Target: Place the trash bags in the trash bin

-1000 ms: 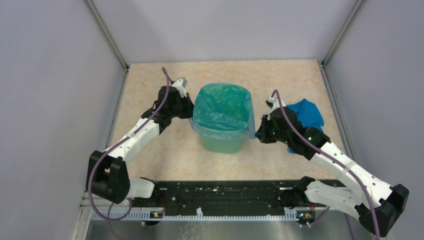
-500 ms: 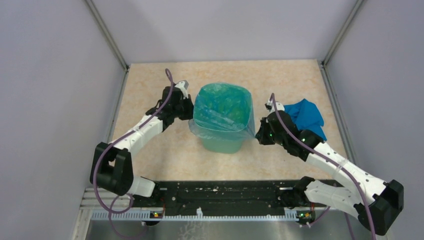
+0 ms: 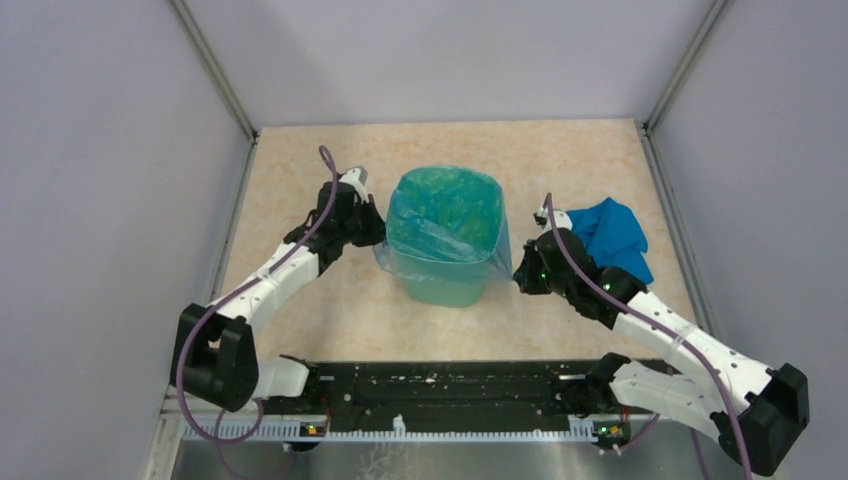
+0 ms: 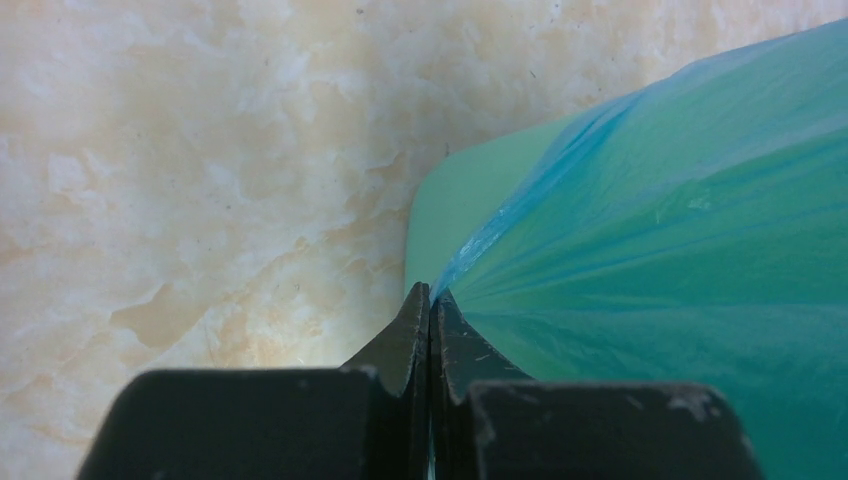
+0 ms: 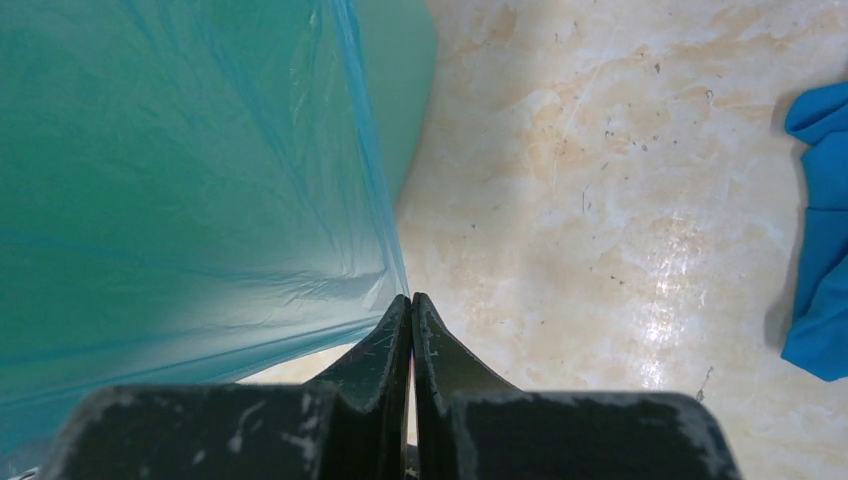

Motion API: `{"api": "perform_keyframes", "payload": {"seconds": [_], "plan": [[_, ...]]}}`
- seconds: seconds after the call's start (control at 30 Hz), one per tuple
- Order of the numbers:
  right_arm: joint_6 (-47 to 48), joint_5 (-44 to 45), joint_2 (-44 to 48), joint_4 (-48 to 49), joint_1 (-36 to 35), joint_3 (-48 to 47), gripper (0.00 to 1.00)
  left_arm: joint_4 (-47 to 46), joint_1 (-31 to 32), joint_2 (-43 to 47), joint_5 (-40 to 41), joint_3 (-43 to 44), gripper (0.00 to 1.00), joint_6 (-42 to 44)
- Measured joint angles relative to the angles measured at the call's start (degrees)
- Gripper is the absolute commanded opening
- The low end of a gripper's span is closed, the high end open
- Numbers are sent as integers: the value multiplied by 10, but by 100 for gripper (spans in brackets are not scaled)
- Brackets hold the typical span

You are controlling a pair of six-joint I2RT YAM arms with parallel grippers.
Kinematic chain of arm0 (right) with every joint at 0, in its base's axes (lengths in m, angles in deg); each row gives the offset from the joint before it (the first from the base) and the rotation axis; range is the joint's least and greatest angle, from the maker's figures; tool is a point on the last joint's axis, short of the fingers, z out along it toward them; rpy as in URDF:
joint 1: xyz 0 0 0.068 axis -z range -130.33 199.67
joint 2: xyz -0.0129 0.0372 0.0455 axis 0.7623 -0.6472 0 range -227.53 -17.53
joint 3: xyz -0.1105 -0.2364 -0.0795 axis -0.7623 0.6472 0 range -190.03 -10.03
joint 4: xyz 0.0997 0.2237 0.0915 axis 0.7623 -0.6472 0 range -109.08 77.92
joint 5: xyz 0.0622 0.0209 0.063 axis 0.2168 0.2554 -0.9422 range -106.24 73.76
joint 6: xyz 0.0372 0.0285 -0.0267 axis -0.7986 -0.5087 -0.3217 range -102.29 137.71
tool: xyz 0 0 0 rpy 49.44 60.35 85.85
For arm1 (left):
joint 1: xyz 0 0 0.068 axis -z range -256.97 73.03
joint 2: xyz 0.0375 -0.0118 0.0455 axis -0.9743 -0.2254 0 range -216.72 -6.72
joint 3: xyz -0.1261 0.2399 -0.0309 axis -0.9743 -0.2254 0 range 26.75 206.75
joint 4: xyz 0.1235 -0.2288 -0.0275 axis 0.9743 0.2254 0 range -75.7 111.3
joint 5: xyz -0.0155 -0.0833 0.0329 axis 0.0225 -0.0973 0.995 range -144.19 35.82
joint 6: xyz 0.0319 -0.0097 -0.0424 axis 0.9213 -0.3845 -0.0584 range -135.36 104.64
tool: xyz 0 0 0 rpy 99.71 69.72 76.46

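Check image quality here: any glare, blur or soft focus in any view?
Top external: sharp, evenly lit, soft shadows by the trash bin. Left wrist: trash bag film softly blurred up close. Right wrist: a glare patch on the table, black jaws slightly soft.

Trash bin at worktop centre; trash bag in it, film draped over rim. Left gripper touching bag's left side, right gripper touching its right. Cloth near right edge, behind right gripper.
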Motion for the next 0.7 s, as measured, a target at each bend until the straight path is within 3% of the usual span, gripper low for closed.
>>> {"api": "perform_keyframes", "payload": {"seconds": [0.33, 0.43, 0.57, 0.7], "plan": [[-4, 1, -29, 42, 0, 20, 0, -5, 0, 73, 47, -50, 2, -21], [-4, 7, -45, 50, 0, 20, 0, -2, 0, 91, 58, -62, 10, -21], [-4, 13, -61, 55, 1, 20, 0, 2, -2, 94, 60, -62, 31, -14], [-4, 11, -61, 57, 1, 20, 0, 38, -7, 94, 49, -44, 44, -7]]}}
